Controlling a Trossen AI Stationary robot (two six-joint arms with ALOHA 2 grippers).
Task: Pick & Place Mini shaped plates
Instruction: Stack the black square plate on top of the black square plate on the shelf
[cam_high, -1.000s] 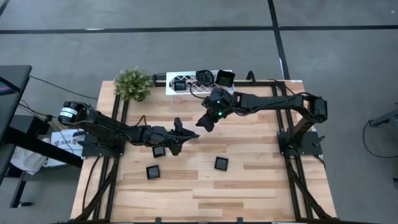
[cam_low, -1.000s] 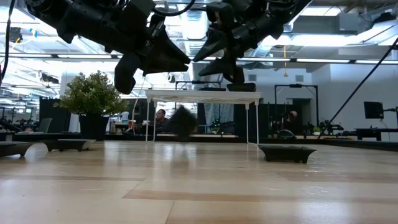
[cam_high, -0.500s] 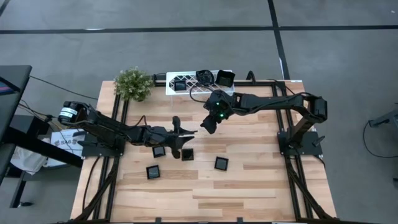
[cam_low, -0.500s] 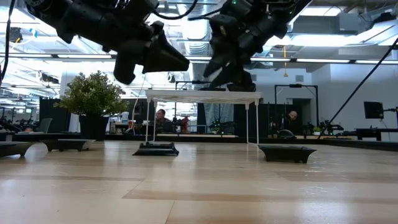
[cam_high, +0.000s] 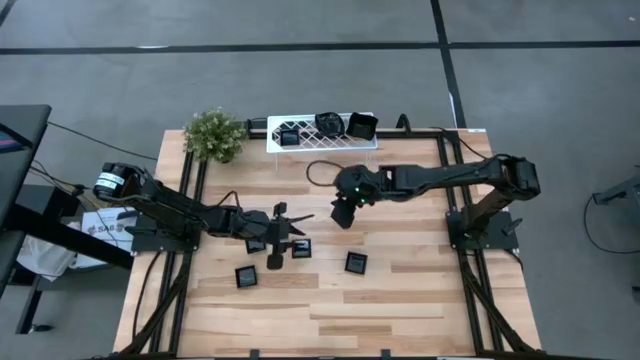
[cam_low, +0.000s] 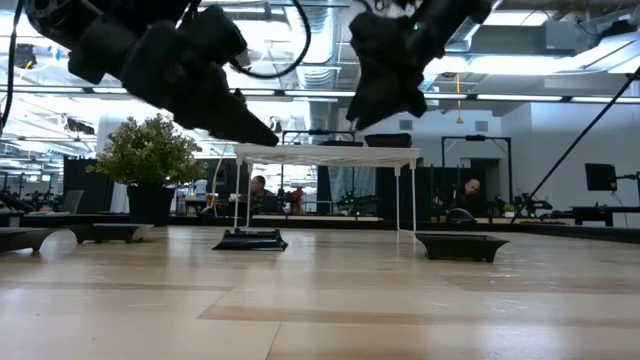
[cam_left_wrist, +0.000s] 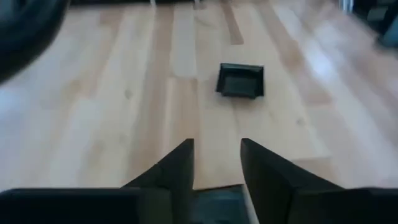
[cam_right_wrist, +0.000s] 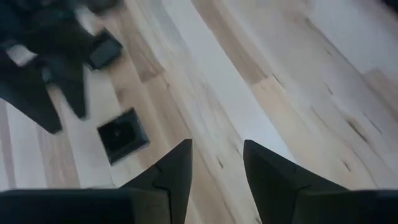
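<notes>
Glossy black square mini plates (cam_high: 355, 263) on wood

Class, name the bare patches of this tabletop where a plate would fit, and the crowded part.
Free: the near strip below the square plates, and the right side between the right pincer and the table's edge. Crowded: around the left pincer, and the white rack.

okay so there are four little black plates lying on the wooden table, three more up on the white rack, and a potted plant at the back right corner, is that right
Nearly. The potted plant stands at the back left corner, beside the white rack, not the right; the high view shows it. The rest holds: four black plates lie on the table, at and, and three sit on the rack.
</notes>
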